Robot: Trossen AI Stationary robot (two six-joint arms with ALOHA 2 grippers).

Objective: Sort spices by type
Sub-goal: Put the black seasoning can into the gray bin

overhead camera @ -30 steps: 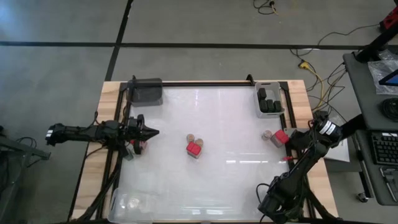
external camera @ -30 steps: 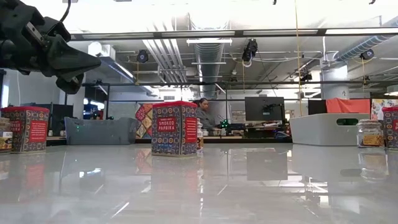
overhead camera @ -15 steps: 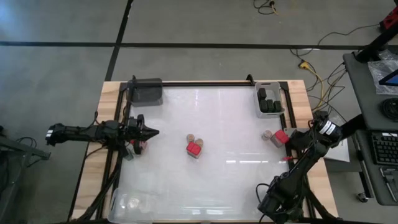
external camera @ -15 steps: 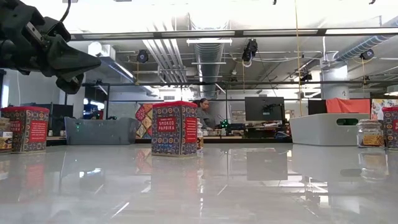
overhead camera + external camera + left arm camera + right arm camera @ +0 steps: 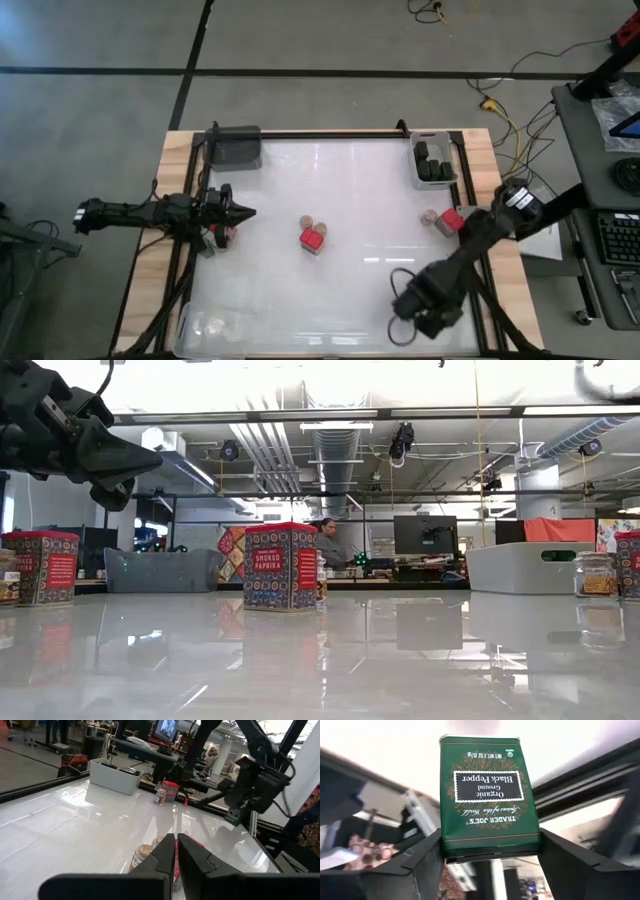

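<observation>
A green black-pepper tin point(image 5: 489, 797) sits clamped between the right gripper's point(image 5: 490, 857) two dark fingers, label upside down in the right wrist view; the jaws stand fairly wide, closed against the tin's sides. From above, that arm reaches over the table's right edge, its gripper end lying near the front right of the white table point(image 5: 360, 180).

In the middle of the table a red paprika tin point(image 5: 312, 240) stands with two round tan-topped jars point(image 5: 314, 222) touching it behind. Near the right edge another red tin point(image 5: 451, 221) stands just beside a tan-topped jar point(image 5: 430, 217). The light grey bin point(image 5: 433, 160) at the back right holds several black tins point(image 5: 434, 168); a dark grey bin point(image 5: 234, 146) stands at the back left.

The left gripper point(image 5: 243, 213) hovers over the table's left side, fingers pressed together and empty, with a red tin point(image 5: 224, 236) beside it
</observation>
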